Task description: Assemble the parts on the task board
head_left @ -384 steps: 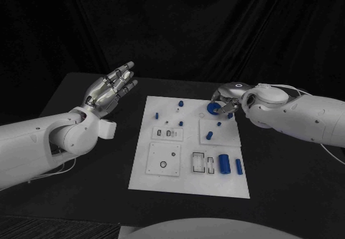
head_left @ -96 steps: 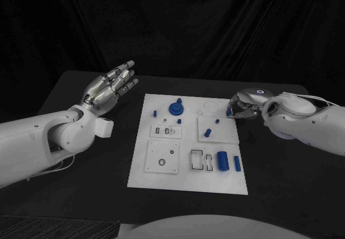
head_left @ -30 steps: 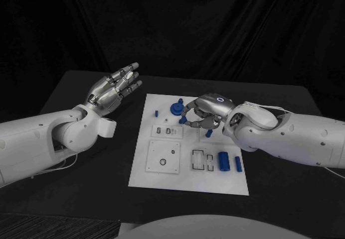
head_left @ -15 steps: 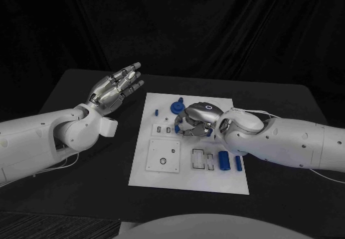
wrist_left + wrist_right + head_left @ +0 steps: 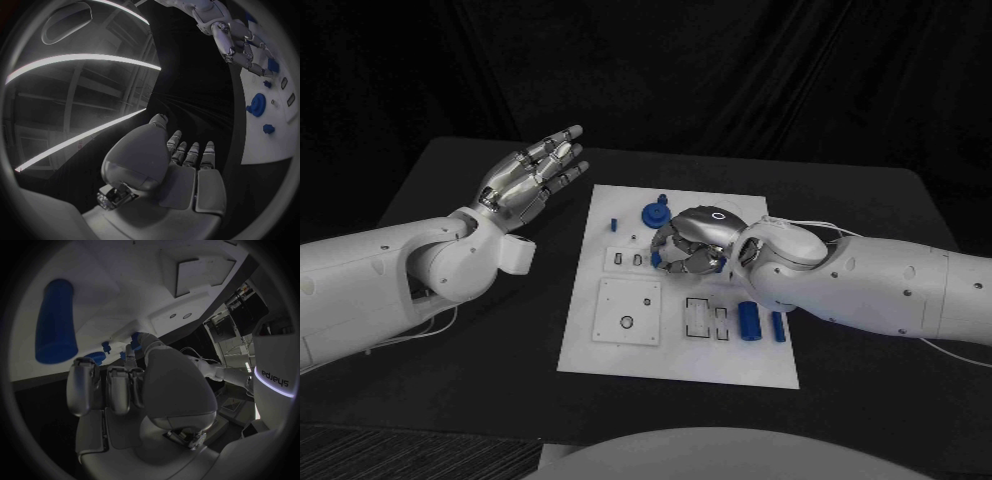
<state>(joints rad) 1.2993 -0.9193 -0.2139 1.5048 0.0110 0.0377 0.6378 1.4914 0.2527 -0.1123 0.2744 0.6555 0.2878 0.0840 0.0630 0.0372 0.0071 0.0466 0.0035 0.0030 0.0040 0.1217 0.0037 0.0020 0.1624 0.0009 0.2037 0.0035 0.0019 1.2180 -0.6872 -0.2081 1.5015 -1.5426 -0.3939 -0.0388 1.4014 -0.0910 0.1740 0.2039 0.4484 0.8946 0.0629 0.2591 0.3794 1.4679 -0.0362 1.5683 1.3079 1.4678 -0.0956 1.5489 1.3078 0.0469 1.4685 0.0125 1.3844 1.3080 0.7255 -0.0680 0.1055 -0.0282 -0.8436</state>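
Black table (image 5: 459, 370), matte, set before a dark curtain backdrop (image 5: 733, 70) hanging in folds.

Left side: left hand (image 5: 528, 180) raised above the table's left part, clear of the board, palm turned toward the board, fingers extended and slightly apart, holding nothing. Left wrist view shows the same hand (image 5: 181, 165) with fingers straight, side by side, nothing in them.

Centre: white task board (image 5: 678, 362) lies flat, long side running away from the robot. On its far-left part, a round blue disc part (image 5: 651, 215) with a small blue peg (image 5: 661, 199) just beyond it and another small blue peg (image 5: 612, 225) to its left. Nearer, a raised white square plate (image 5: 629, 311) with an oval slot, and two small slotted fixtures (image 5: 625, 261) beyond it. To the right of the plate, a rectangular slotted fixture (image 5: 705, 322), then a blue cylinder (image 5: 750, 324) lying flat and a thinner blue pin (image 5: 777, 325) just beside it.

Right of centre: right hand (image 5: 692, 243) low over the board's middle, knuckles up, fingers curled in and down. They clamp a small blue peg at the fingertips. Right wrist view: fingers (image 5: 119, 387) bent close together, the blue cylinder (image 5: 55, 320) lying on the white board beyond them.
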